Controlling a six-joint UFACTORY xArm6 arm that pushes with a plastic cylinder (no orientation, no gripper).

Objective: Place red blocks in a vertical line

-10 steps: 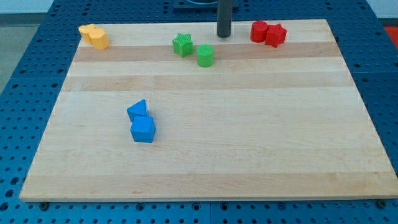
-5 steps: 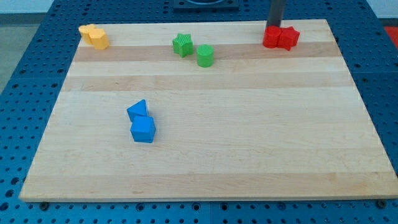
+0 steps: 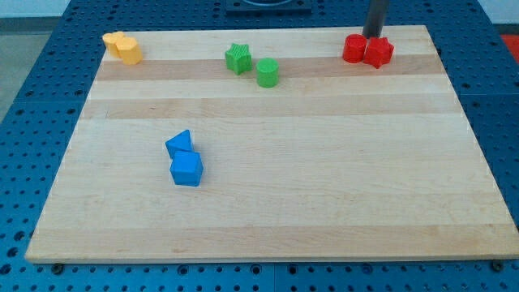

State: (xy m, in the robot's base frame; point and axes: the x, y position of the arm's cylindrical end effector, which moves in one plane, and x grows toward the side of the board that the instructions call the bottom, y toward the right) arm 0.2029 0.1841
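Observation:
Two red blocks sit side by side, touching, near the top right of the wooden board (image 3: pixel 268 203): a rounded red block (image 3: pixel 353 49) on the left and a red star-shaped block (image 3: pixel 378 53) on the right. My tip (image 3: pixel 374 36) is at the top edge, just above the two red blocks, over the seam between them and nearly touching the star block.
Two yellow blocks (image 3: pixel 122 47) sit at the top left corner. A green star block (image 3: pixel 238 58) and a green cylinder (image 3: pixel 268 73) lie at the top middle. A blue triangle (image 3: pixel 180 143) and a blue cube (image 3: pixel 186 169) touch at the left of centre.
My tip has moved right along the top edge, from the middle to above the red blocks. The red pair has shifted to the right.

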